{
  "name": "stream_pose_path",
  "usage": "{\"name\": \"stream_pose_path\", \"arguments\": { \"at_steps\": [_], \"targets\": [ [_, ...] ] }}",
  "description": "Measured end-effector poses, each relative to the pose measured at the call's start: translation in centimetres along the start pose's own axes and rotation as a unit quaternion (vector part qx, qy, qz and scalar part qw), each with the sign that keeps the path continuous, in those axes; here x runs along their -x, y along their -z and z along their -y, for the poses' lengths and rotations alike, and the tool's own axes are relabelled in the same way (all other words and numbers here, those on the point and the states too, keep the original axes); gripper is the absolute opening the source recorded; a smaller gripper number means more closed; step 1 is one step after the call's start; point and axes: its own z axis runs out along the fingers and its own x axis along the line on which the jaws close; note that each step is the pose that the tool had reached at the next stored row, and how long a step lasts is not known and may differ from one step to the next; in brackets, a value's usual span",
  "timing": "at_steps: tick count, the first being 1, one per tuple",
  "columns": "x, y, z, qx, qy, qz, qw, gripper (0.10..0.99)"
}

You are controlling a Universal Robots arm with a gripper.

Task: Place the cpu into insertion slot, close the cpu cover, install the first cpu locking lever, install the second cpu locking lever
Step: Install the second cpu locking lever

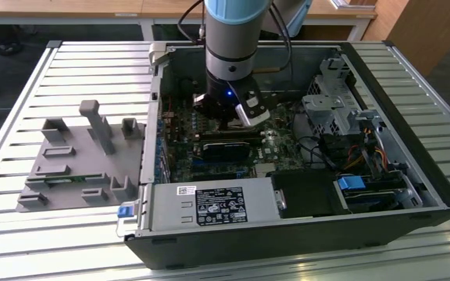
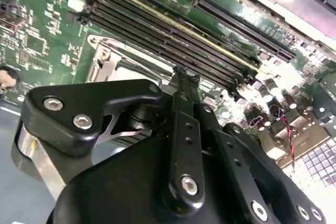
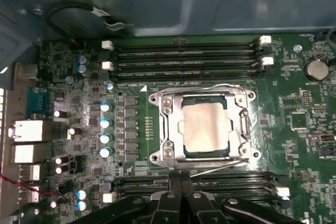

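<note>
1 cpu (image 3: 206, 129) under 1 cpu cover (image 3: 203, 127), jaws together

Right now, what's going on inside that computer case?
A robot arm is reaching into the open computer case, its gripper shut and empty over the motherboard. In the first wrist view the cpu already sits in the insertion slot, with the cpu cover closed down around it. The gripper hangs close beside the socket, by a thin wire lever along its edge.
</note>
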Motion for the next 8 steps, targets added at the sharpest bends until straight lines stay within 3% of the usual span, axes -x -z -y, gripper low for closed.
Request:
{"name": "stream_pose_path", "arguments": {
  "at_steps": [4, 8],
  "targets": [
    [-0.22, -0.46, 0.08, 0.0095, 0.003, -0.0010, 1.0000, 0.106],
    [-0.38, -0.74, 0.38, 0.0131, 0.005, -0.0015, 0.9999, 0.106]
  ]
}}
